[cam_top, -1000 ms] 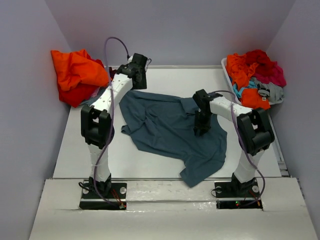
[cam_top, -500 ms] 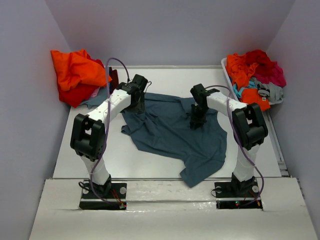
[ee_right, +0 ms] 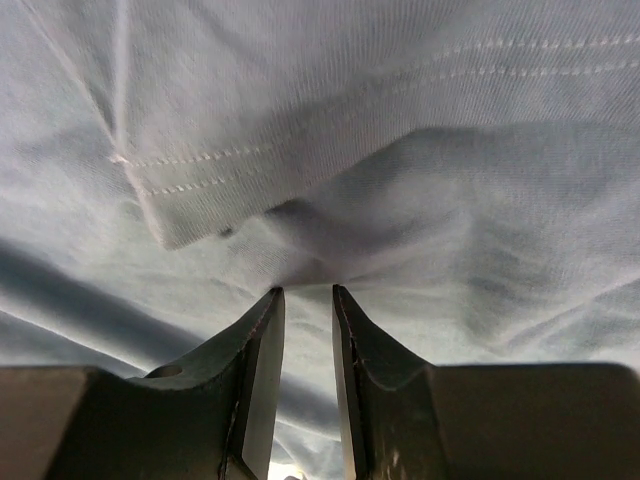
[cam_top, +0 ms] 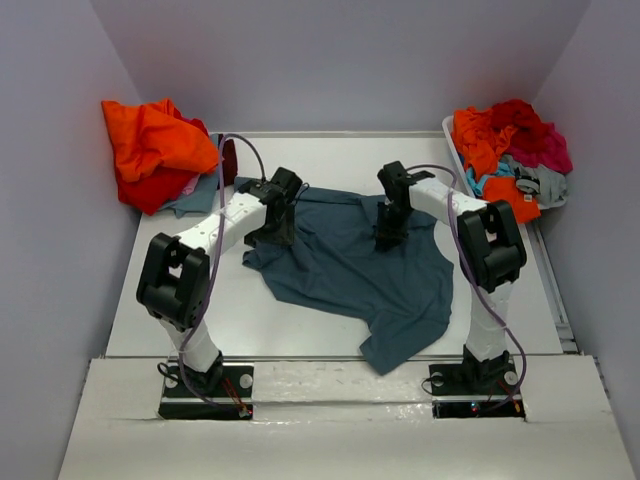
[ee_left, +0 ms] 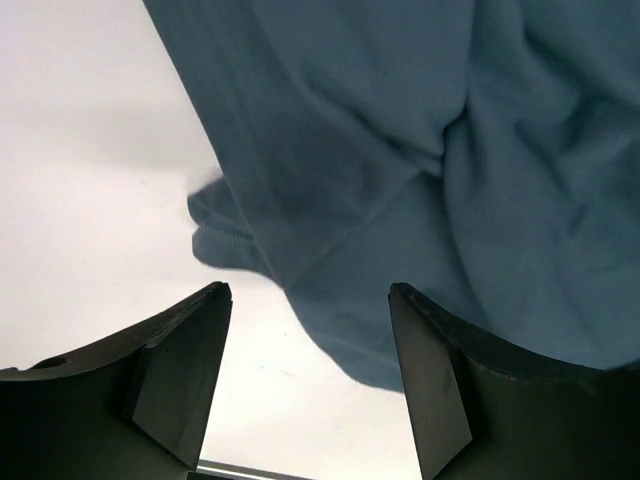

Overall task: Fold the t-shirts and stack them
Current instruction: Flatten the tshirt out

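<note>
A dark slate-blue t-shirt (cam_top: pixel 340 265) lies crumpled and spread out on the white table (cam_top: pixel 160 300). My left gripper (cam_top: pixel 268 232) is open and low over the shirt's left edge; in the left wrist view (ee_left: pixel 310 300) its jaws stand wide apart over bare table, with the shirt's hem (ee_left: pixel 420 150) just ahead. My right gripper (cam_top: pixel 386 238) is down on the shirt's upper right part. In the right wrist view (ee_right: pixel 305 290) its jaws are nearly closed, with nothing between them, over the shirt's cloth (ee_right: pixel 400 120) beside a stitched hem.
A heap of orange and red shirts (cam_top: pixel 150 150) lies at the back left corner. A white basket (cam_top: pixel 449 137) at the back right holds orange, red, magenta, teal and grey shirts (cam_top: pixel 512 150). Walls close in on both sides.
My left arm has swung down from the back of the table to the shirt's left edge. My right gripper has moved a little farther back over the shirt.
</note>
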Robot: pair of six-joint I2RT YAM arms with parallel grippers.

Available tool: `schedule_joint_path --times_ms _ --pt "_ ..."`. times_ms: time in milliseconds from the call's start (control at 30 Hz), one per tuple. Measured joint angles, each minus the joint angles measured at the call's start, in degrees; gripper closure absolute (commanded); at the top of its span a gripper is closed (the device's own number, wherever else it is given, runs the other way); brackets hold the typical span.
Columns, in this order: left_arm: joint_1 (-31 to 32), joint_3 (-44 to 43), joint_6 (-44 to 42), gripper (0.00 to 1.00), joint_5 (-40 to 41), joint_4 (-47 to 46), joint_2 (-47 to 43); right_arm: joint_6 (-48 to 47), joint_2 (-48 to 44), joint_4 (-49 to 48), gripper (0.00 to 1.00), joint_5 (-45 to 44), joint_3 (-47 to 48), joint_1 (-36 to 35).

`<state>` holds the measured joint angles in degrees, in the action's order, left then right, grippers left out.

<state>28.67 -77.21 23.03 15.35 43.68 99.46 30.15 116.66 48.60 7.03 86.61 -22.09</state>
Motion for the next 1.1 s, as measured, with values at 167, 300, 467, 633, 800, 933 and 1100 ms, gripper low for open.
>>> schedule_joint_path --times_ms 167,300,467,633,800,933,1100 --pt "0.24 8.33 2.73 0.24 -2.71 0.15 -5.95 -0.5 -0.76 -0.22 0.68 0.09 -2.12 0.0" --pt "0.24 11.98 4.04 0.25 -4.76 -0.11 -8.85 -0.68 -0.79 -0.26 0.68 0.5 -2.84 0.0" --pt "0.92 13.29 4.68 0.25 -6.47 -0.68 -8.98 -0.98 -0.79 -0.13 0.68 0.57 -2.54 0.0" --pt "1.38 13.44 4.42 0.24 -6.97 -1.18 -8.24 -1.05 -0.79 0.42 0.68 0.2 0.35 0.0" --pt "1.55 11.08 3.06 0.24 -6.97 -2.08 -2.75 -0.74 -0.5 0.15 0.68 0.09 3.65 0.42" --pt "1.62 7.89 1.77 0.24 -6.93 -2.51 1.97 -0.37 2.23 0.13 0.68 0.11 6.88 1.05" --pt "1.62 2.93 0.13 0.23 -6.08 -2.69 7.63 -0.33 5.01 0.44 0.68 0.09 8.72 1.79"
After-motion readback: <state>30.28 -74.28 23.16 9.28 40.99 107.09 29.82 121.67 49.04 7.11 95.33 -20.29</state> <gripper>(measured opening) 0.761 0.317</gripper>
